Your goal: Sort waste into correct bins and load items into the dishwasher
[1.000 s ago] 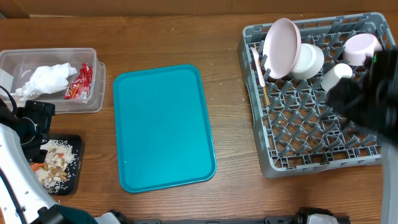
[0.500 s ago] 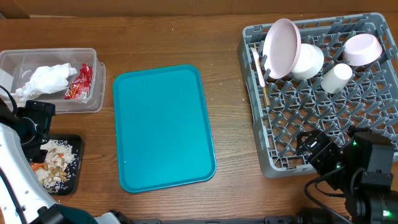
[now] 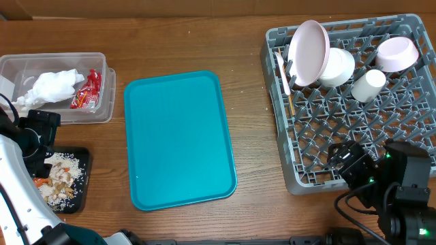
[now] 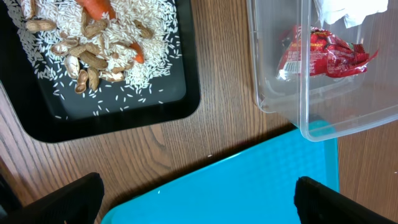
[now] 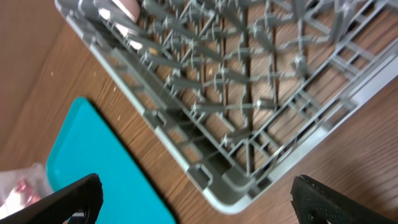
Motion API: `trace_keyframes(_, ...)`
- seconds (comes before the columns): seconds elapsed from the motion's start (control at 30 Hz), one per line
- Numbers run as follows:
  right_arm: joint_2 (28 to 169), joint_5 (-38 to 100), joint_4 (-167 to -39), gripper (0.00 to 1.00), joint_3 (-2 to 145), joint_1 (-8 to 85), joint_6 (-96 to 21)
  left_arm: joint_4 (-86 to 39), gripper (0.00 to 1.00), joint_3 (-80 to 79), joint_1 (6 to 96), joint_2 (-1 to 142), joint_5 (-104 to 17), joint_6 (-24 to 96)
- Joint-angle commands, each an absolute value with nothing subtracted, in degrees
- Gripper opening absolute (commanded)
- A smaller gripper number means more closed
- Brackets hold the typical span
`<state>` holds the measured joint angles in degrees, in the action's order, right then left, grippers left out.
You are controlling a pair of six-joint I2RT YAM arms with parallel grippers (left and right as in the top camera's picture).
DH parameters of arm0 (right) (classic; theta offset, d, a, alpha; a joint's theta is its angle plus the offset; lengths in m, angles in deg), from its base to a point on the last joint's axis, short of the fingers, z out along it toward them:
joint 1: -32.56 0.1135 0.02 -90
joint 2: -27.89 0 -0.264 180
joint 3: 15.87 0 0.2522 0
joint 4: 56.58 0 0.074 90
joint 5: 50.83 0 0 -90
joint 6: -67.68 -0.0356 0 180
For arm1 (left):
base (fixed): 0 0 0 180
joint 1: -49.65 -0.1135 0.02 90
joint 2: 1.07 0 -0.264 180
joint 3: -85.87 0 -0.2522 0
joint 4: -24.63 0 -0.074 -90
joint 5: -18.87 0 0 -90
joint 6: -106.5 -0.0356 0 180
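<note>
- Dish rack (image 3: 327,136), right of the teal tray (image 3: 180,139), carries the dishes (image 3: 338,67) along its far edge. Waste (image 3: 54,87) sits in the clear tub (image 3: 54,57) and black tray (image 3: 85,184).
- Left hand (image 4: 199,202) and right hand (image 5: 199,202) both gape wide, empty.
- With the teal tray seemingly bare, best scan the tabletop (image 3: 248,136) for strays.
- Thin utensils (image 3: 289,95) beside the pink plate (image 3: 308,51) are too slim to identify.

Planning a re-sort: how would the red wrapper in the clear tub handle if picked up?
The red wrapper looks thin and crumpled, so probably floppy and very light. Its glossy film may slip from a pinch. Pushed, it would likely slide along the clear tub floor, not roll.
</note>
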<state>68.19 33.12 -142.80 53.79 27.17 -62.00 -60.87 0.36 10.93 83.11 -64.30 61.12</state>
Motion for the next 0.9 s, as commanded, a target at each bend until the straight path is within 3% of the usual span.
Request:
trace_keyframes(0.0, 67.68, 37.82, -139.72, 1.00, 53.13, 28.70, -61.24, -60.85, 1.00, 0.80, 11.08, 83.27, -64.71, 60.66)
trace_keyframes(0.2, 58.92, 37.87, -125.58, 1.00, 44.30, 31.69, -56.34, -60.85, 1.00, 0.78, 11.08, 83.27, -64.71, 60.66)
trace_keyframes(0.53, 37.46, 35.99, -90.61, 1.00, 12.70, 31.47, -51.84, -60.85, 1.00, 0.78, 11.08, 83.27, -64.71, 60.66)
trace_keyframes(0.87, 28.06, 36.05, -83.18, 1.00, 5.70, 31.61, -40.36, -60.85, 1.00, 0.78, 11.08, 83.27, -64.71, 60.66)
